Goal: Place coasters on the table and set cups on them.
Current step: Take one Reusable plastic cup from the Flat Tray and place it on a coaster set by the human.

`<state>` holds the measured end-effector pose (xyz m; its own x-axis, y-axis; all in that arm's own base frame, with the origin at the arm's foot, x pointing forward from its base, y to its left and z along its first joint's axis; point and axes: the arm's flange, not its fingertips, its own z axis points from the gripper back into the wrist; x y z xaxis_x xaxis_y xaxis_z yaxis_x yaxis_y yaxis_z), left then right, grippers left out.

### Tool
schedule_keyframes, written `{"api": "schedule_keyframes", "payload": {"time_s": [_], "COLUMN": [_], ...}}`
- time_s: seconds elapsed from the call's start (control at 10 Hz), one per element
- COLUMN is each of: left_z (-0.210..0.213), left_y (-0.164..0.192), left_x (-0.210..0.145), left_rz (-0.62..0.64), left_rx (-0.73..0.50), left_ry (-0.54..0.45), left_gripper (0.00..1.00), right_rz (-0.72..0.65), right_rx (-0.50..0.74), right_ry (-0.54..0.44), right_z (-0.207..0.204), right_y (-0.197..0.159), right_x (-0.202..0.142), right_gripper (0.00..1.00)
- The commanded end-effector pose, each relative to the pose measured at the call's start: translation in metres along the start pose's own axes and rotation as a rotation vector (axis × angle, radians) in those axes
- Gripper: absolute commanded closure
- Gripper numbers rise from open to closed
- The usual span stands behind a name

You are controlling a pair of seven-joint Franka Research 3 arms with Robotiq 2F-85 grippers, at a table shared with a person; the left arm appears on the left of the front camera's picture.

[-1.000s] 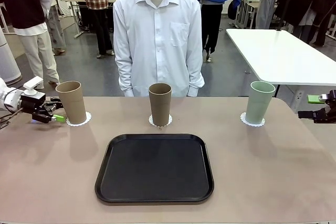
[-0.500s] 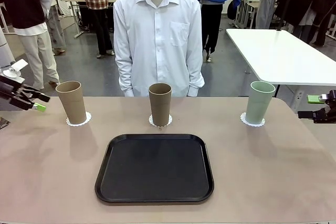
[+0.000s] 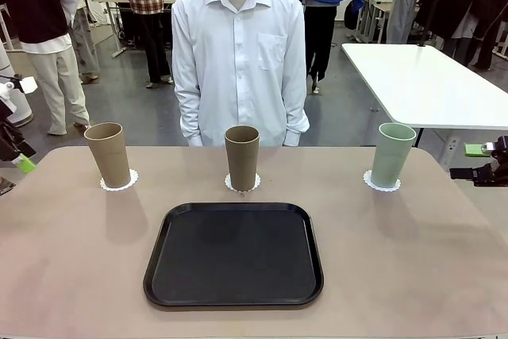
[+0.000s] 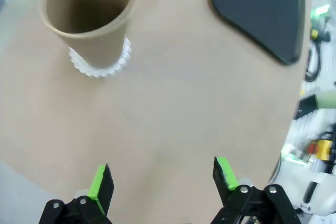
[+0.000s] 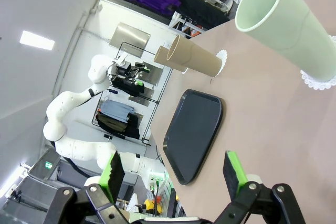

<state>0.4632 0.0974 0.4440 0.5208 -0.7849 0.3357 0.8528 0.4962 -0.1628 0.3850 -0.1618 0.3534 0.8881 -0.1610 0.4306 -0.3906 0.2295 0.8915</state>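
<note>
My left gripper is released, empty, near the tan cup w/ its coaster; a careless swing can tip it.

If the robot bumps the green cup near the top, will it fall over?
Probably, yes. The green cup is tall and gets narrower toward its base, so a push up high would likely tip it. It looks empty in the right wrist view, so it is probably light. It also stands on a thin paper coaster, which might slide on the table.
</note>
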Motion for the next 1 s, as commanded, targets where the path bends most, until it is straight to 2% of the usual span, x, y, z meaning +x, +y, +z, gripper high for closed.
{"api": "schedule_keyframes", "payload": {"time_s": [0.0, 0.2, 0.5, 0.6, 0.9], "left_z": [0.012, 0.023, 0.036, 0.039, 0.039], "left_y": [-0.042, -0.075, -0.097, -0.086, -0.086], "left_x": [0.022, 0.046, 0.059, 0.060, 0.060], "left_rz": [-0.033, -0.049, -0.013, -0.065, -0.065], "left_rx": [0.043, 0.139, 0.230, 0.155, 0.155], "left_ry": [0.066, 0.116, 0.164, 0.116, 0.116], "left_gripper": [0.00, 0.00, 0.00, 0.00, 0.00], "right_rz": [0.006, 0.006, 0.006, 0.006, 0.006], "right_rx": [0.007, 0.007, 0.007, 0.007, 0.007], "right_ry": [-0.002, -0.002, -0.002, -0.002, -0.002], "right_z": [0.000, 0.000, 0.000, 0.000, 0.000], "right_y": [0.001, 0.001, 0.001, 0.001, 0.001], "right_x": [0.000, 0.000, 0.000, 0.000, 0.000], "right_gripper": [0.00, 0.00, 0.00, 0.00, 0.00]}}
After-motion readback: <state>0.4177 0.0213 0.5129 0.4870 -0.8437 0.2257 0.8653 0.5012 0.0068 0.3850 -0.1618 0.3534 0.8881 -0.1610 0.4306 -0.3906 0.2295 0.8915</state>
